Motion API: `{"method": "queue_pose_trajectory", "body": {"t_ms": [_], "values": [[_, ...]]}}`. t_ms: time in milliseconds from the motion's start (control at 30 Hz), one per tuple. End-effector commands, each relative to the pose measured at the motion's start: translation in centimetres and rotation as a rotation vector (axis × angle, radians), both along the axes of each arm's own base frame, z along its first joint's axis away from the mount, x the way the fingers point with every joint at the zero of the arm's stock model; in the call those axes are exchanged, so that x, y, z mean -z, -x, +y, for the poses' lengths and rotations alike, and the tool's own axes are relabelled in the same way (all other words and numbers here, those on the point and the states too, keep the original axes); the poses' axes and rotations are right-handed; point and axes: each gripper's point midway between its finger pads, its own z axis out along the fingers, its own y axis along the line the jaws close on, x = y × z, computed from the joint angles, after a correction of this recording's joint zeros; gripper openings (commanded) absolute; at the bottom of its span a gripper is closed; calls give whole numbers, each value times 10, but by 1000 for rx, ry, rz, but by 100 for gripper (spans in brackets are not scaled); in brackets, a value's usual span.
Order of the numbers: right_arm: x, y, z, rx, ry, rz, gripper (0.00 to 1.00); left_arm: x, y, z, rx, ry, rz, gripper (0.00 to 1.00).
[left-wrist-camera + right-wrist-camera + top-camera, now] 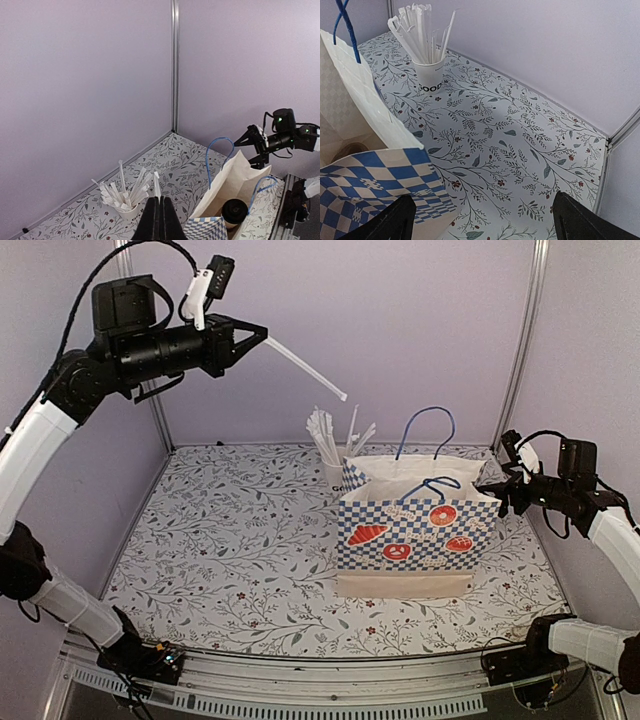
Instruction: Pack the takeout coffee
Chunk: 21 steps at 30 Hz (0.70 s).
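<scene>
Two arms logged | left arm is raised high at far left, left gripper (252, 340) clamped on a white straw (305, 368) | takeout coffee (235, 210) is seen inside the paper bag (420, 525) | right arm is held low, right gripper (497, 488) spread apart beside the bag's right edge

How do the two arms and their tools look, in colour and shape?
The left arm and right arm have white shells over the links and black joints, with black cables looping alongside. The left tool and right tool are black, with tapered fingers.
</scene>
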Motion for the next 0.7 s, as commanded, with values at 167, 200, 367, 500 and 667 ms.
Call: {"method": "queue_pose_trajectory", "body": {"t_ms": [167,200,367,500,667], "values": [[5,-1,-5,19,15,7,99,17,87,-26,399,-20,134,0],[5,-1,-5,19,15,7,99,24,94,-31,428,-36,152,0],[6,-1,-5,23,19,8,99,63,105,-58,478,-114,205,0],[6,-1,-5,22,18,9,99,87,102,-85,510,-159,226,0],[6,0,-5,22,20,8,99,130,91,-127,524,-248,269,0]]}}
